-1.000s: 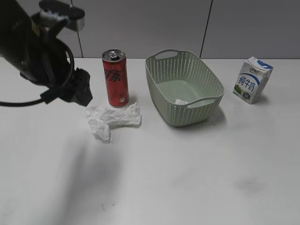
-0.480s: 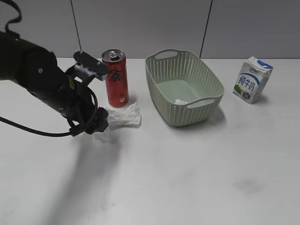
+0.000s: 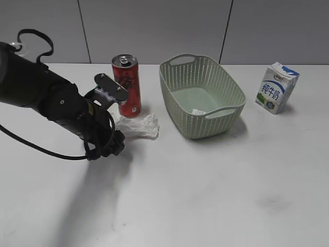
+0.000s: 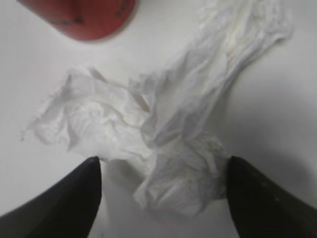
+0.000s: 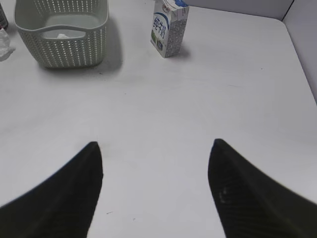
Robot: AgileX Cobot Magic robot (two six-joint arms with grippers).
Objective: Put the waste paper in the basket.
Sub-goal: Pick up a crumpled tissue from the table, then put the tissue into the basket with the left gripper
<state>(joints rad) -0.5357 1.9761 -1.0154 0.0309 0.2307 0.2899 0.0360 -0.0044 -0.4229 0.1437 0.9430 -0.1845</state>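
the left gripper [image 4: 161, 171] is down at the worktop [image 3: 216, 190] with its jaws spread wide, one dark tip on each side of the near end of the waste paper [image 4: 163, 124]. the tips sit close to the crumpled edges, but whether they press on the paper cannot be told; nothing is pinched between them. from the left wrist view the paper lies flat on the worktop as a long crumpled white wad running up and to the right, with a wider lobe to the left.

in the exterior view the left arm [image 3: 56, 105] leans in low from the left, and its wrist covers the left part of the wad, so only the right part of the waste paper [image 3: 141, 126] shows. it lies just in front of the red can [image 3: 127, 86], which stands upright, near it, and to the left of the basket [image 3: 201, 95]. the basket stands upright on the worktop, apart from the wad, with a small scrap of white [image 3: 198, 111] on its floor near the front wall. a milk carton [image 3: 277, 87] stands well off to the right.

the right gripper [image 5: 156, 191] hangs above bare worktop with its jaws wide apart and nothing between them; the basket [image 5: 62, 29] and milk carton [image 5: 169, 27] lie far ahead of it.
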